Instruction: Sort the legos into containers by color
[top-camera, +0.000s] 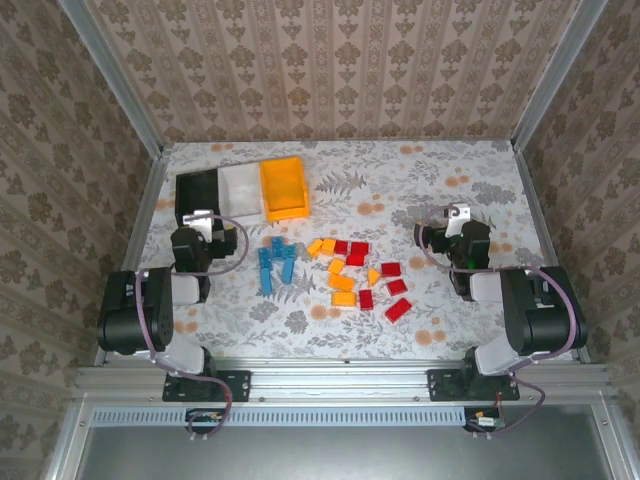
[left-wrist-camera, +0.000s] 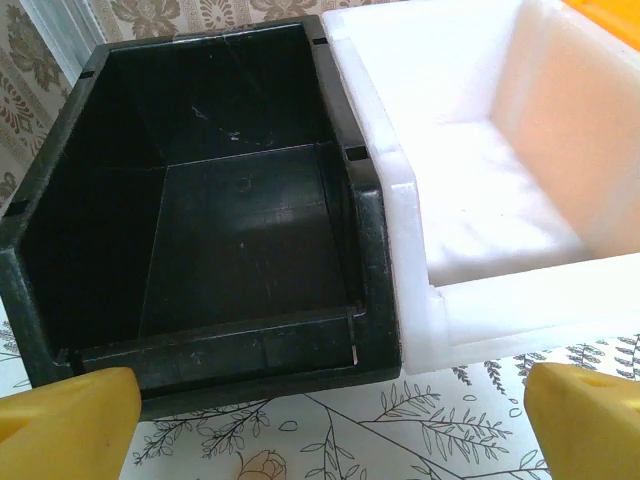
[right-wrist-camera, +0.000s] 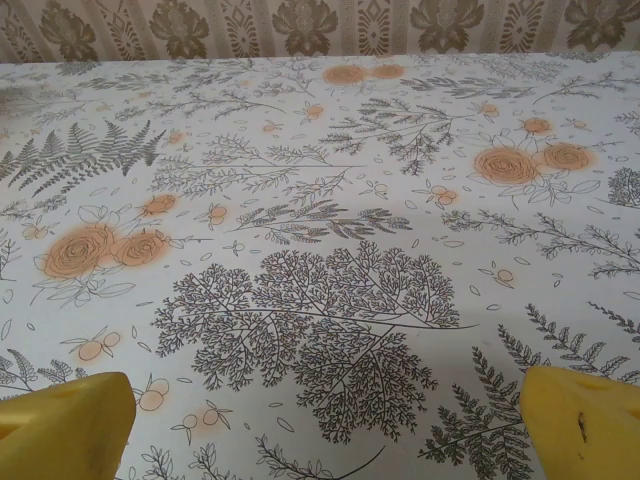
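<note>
Top external view: the legos (top-camera: 337, 266) lie loose in the middle of the bench (top-camera: 420, 180), with blue bricks (top-camera: 275, 265) at nine o'clock, orange bricks (top-camera: 343, 283) central and red bricks (top-camera: 388, 290) at three. The joined black bin (top-camera: 197, 188), white bin (top-camera: 240, 186) and orange-yellow bin (top-camera: 283, 188) wait empty at eleven o'clock, one per colour, I judge. My left end effector (left-wrist-camera: 325, 430) hangs spread and empty just short of the black bin's front lip, and my right end effector (right-wrist-camera: 325, 425) is likewise spread over bare bench at two o'clock, leaving open room around the pile.
</note>
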